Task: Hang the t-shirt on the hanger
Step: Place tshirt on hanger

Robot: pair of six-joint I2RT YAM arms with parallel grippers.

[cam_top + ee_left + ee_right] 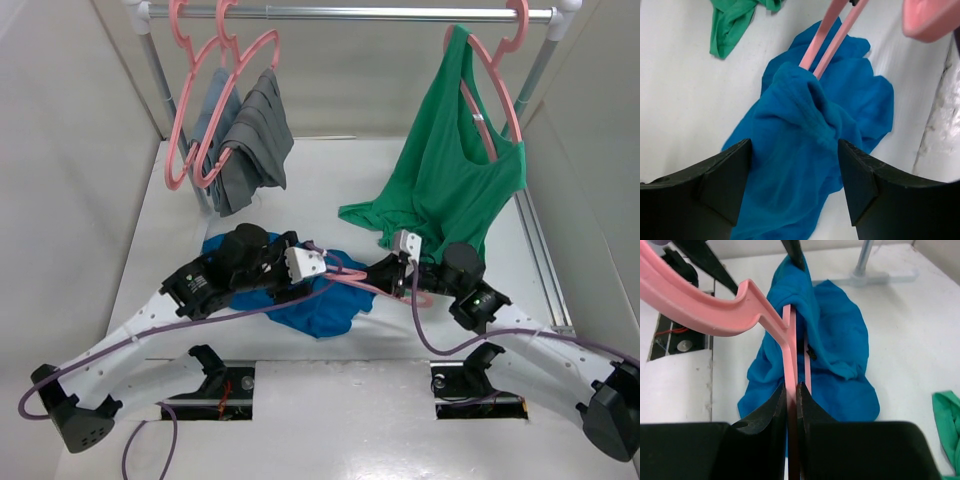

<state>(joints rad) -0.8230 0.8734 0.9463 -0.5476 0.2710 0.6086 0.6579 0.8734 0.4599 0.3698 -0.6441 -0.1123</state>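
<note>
The blue t-shirt (312, 312) lies crumpled on the white table between my arms. It also shows in the left wrist view (805, 150) and the right wrist view (835, 340). My right gripper (791, 387) is shut on a bar of the pink hanger (715, 310); in the top view the gripper (387, 275) holds the hanger (365, 285) low, its bars running into a raised fold of the shirt (827, 42). My left gripper (795, 150) is open just above the shirt, its fingers wide apart; in the top view it (338, 266) sits over the shirt's middle.
A metal rail (380, 14) spans the back. Two pink hangers with grey garments (245, 140) hang at its left, and a green tank top (450, 180) hangs at its right, its hem reaching the table. Rack legs stand at both sides.
</note>
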